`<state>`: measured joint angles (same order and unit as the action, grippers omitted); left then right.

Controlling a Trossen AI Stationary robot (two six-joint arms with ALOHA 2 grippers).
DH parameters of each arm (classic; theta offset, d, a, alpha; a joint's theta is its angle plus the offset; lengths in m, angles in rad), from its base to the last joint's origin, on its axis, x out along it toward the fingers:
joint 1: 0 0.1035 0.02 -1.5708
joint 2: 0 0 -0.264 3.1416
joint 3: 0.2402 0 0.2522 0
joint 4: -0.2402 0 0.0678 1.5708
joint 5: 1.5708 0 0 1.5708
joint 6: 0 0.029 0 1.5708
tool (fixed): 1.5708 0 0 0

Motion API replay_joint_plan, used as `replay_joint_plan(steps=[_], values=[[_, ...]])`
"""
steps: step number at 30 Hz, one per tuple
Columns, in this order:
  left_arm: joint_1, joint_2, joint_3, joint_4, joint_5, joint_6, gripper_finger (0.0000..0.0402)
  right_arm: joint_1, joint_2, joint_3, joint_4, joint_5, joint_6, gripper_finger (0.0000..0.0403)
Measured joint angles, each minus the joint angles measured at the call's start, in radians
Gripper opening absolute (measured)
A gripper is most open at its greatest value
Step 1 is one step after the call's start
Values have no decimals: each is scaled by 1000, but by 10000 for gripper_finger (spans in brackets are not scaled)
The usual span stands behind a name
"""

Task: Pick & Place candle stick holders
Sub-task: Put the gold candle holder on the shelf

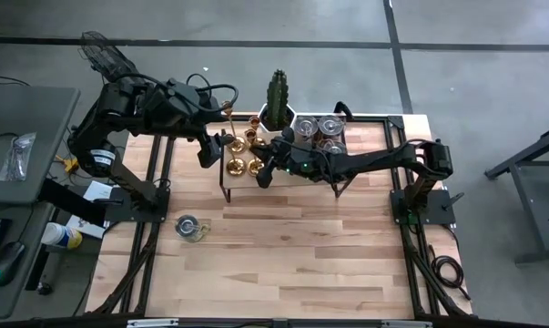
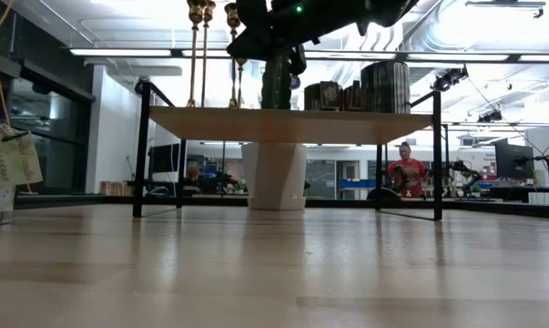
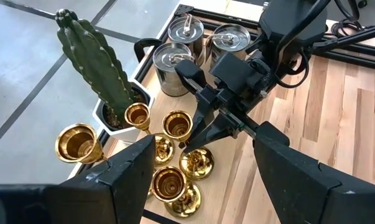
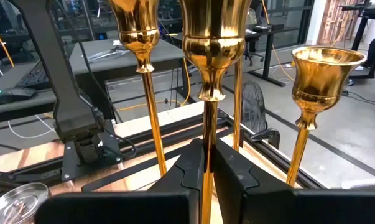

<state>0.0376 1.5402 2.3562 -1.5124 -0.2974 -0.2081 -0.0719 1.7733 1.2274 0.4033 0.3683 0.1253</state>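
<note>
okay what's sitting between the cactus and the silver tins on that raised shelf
Nothing. In the left wrist view the shelf between the cactus and the nearest silver tin is bare; the gold candle holders stand nearer the camera.

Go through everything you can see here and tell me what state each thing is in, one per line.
Right gripper: fingers shut on a candle holder's thin stem.
Held candle holder: upright, on the raised shelf.
Other three candle holders: upright, ungripped.
Left gripper: fingers open, above the candle holders, holding nothing.
Silver tins: lids on.
Cactus: upright in its white pot.
</note>
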Motion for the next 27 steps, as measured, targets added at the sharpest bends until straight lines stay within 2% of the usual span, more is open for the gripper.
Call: replay_joint_plan(steps=[18,24,27], values=[[0,0,0,-1,1,-7,269,-2,10,-7,-93,0,1,35],[0,0,0,-1,1,-6,269,-1,5,-4,-131,-5,55,38],[0,0,0,-2,1,-6,269,0,5,-3,-122,-15,61,53]])
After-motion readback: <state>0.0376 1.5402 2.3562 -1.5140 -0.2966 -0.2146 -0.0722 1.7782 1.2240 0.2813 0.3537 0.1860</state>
